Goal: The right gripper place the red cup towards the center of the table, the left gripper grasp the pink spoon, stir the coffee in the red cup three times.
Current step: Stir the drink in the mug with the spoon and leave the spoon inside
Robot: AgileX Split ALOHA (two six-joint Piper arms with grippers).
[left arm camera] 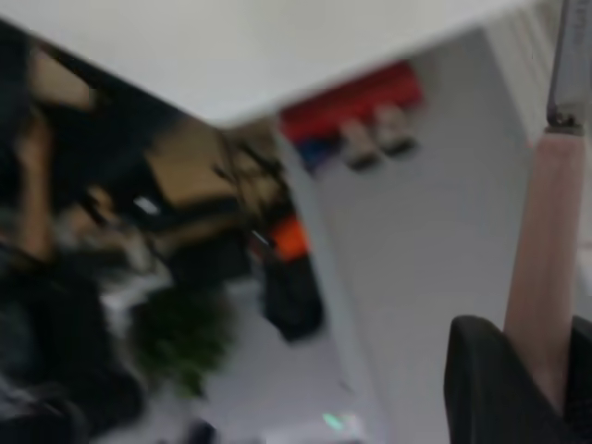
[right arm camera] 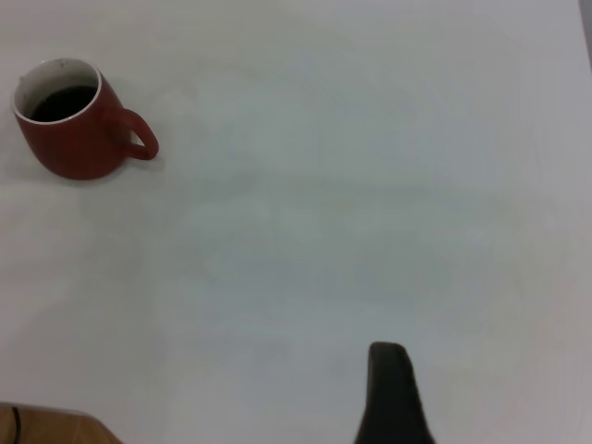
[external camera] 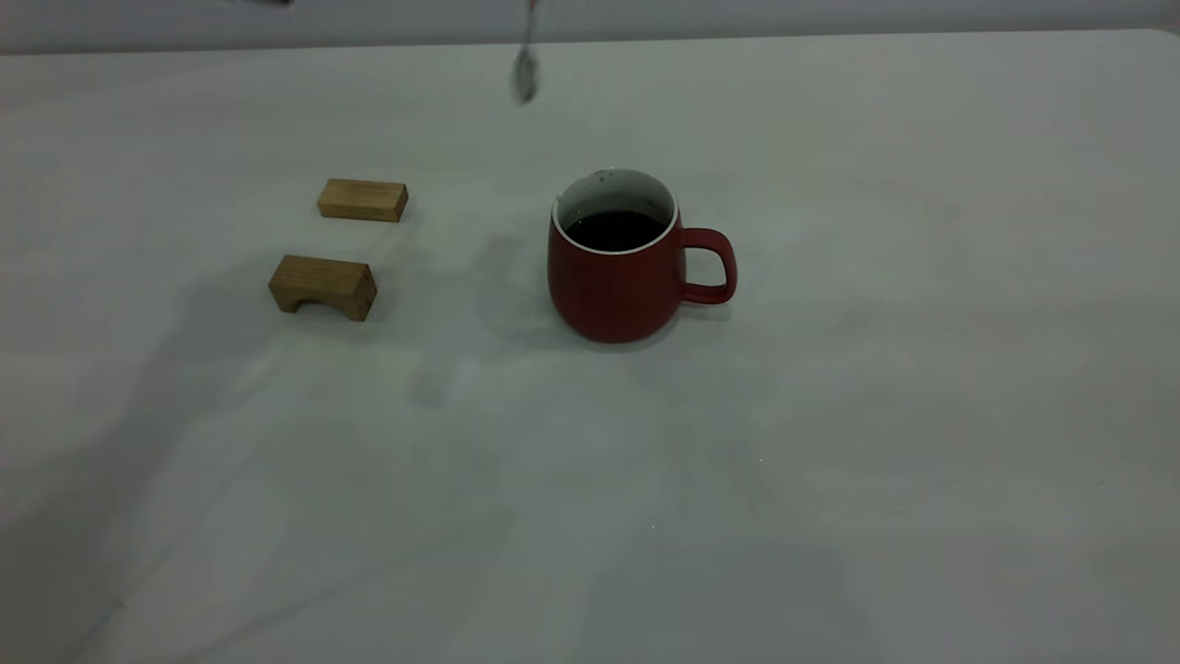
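The red cup (external camera: 616,281) stands upright near the middle of the table (external camera: 876,480), its handle towards the right arm's side. The coffee (external camera: 614,230) lies dark and round inside it. The same red cup (right arm camera: 72,129) appears far off in the right wrist view. My left gripper (left arm camera: 553,365) is shut on the pink spoon (left arm camera: 546,250), held by its pale pink handle high above the table. In the exterior view only the spoon's grey bowl (external camera: 525,76) hangs at the top edge, above and behind the cup. My right gripper (right arm camera: 392,398) hovers over bare table, well away from the cup.
Two tan wooden blocks lie left of the cup, a flat one (external camera: 362,200) farther back and an arched one (external camera: 323,286) nearer. In the left wrist view the table's edge (left arm camera: 268,106) and room clutter beyond it show.
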